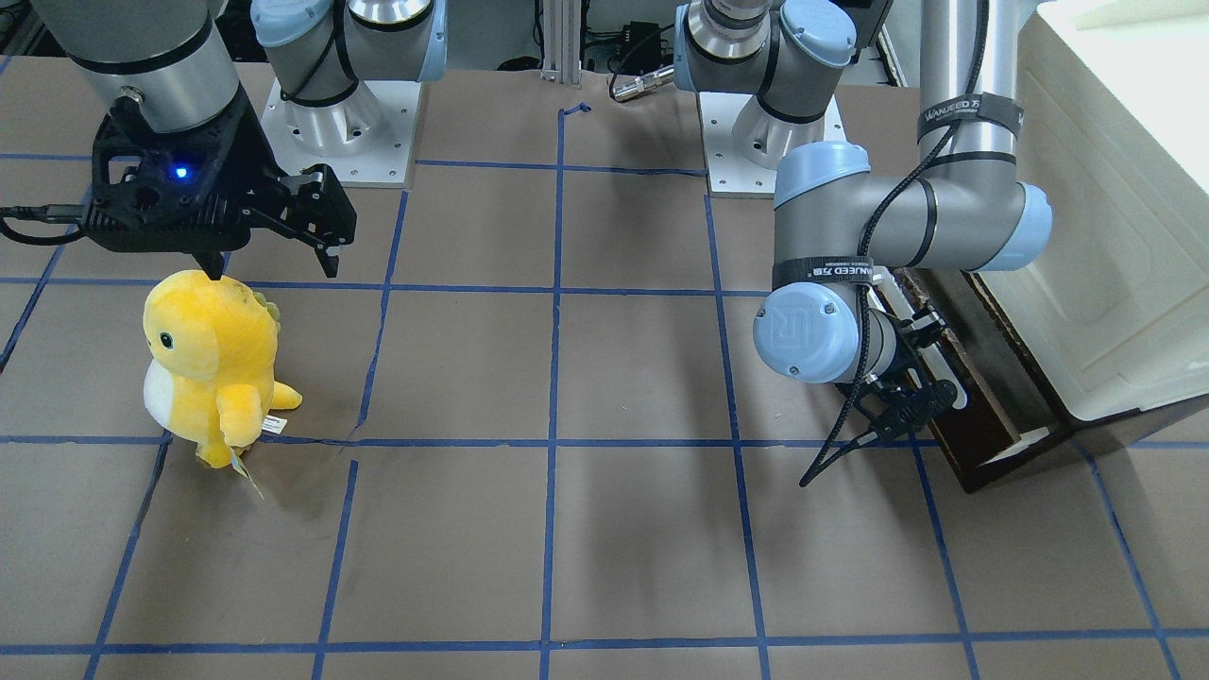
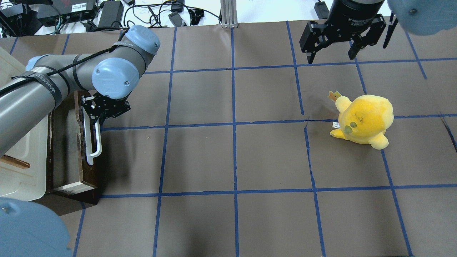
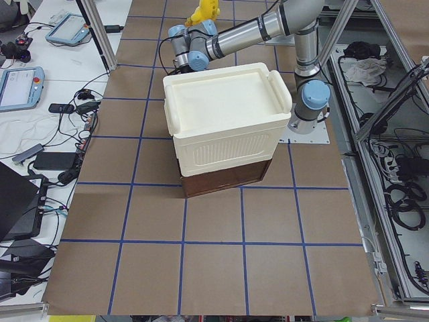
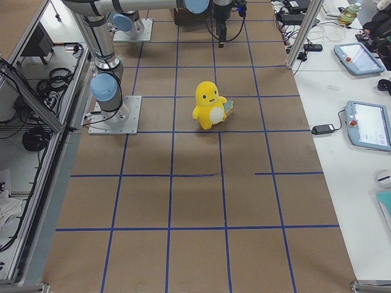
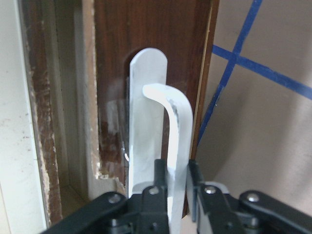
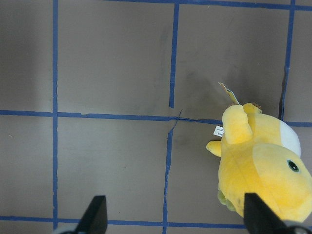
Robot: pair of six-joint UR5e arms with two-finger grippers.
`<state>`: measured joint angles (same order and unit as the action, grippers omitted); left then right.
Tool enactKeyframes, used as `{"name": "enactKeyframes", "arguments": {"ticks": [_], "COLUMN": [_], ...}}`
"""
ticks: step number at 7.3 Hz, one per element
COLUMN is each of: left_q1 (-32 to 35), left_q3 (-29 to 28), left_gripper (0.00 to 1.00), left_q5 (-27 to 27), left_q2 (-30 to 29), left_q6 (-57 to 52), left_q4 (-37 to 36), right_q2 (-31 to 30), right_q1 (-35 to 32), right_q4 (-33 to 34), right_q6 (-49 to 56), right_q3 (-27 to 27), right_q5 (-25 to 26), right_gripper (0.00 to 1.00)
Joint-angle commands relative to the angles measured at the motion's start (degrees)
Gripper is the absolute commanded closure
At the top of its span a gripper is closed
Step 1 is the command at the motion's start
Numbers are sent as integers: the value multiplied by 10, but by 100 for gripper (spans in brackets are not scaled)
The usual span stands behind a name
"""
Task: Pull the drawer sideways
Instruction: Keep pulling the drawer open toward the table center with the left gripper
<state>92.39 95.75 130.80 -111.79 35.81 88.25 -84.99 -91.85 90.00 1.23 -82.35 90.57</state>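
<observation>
The drawer's dark brown front [image 2: 81, 157] stands at the table's left edge under the cream-white box, a gap open behind it. Its long white bar handle [image 2: 94, 142] runs along the front. My left gripper [image 2: 98, 116] is shut on the upper part of this handle. The left wrist view shows the fingers [image 5: 158, 178] clamped on the white bar [image 5: 175, 126] in front of the brown wood [image 5: 117, 58]. In the front-facing view the left gripper [image 1: 921, 378] is at the drawer front [image 1: 982, 425]. My right gripper [image 2: 332, 53] is open and empty, high over the table's far right.
A large cream-white plastic box [image 2: 21, 167] sits on top of the drawer unit. A yellow plush toy [image 2: 364, 119] stands on the right half of the table, below the right gripper [image 1: 272, 264]. Blue tape lines grid the brown table.
</observation>
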Motion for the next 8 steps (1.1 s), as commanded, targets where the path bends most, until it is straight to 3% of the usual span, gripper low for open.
{"name": "enactKeyframes", "arguments": {"ticks": [1,8], "left_q1": [2,31], "left_q3": [-9,-32], "left_gripper": [100,100], "left_q5": [-7,-20], "left_q2": [-3,-18], "left_q6": [2,44], "left_q4": [10,34], "right_q2": [0,0], "right_q1": [0,0], "right_q4": [0,0], "right_q6": [0,0], "right_q3": [0,0], "right_q5": [0,0], "right_gripper": [0,0]}}
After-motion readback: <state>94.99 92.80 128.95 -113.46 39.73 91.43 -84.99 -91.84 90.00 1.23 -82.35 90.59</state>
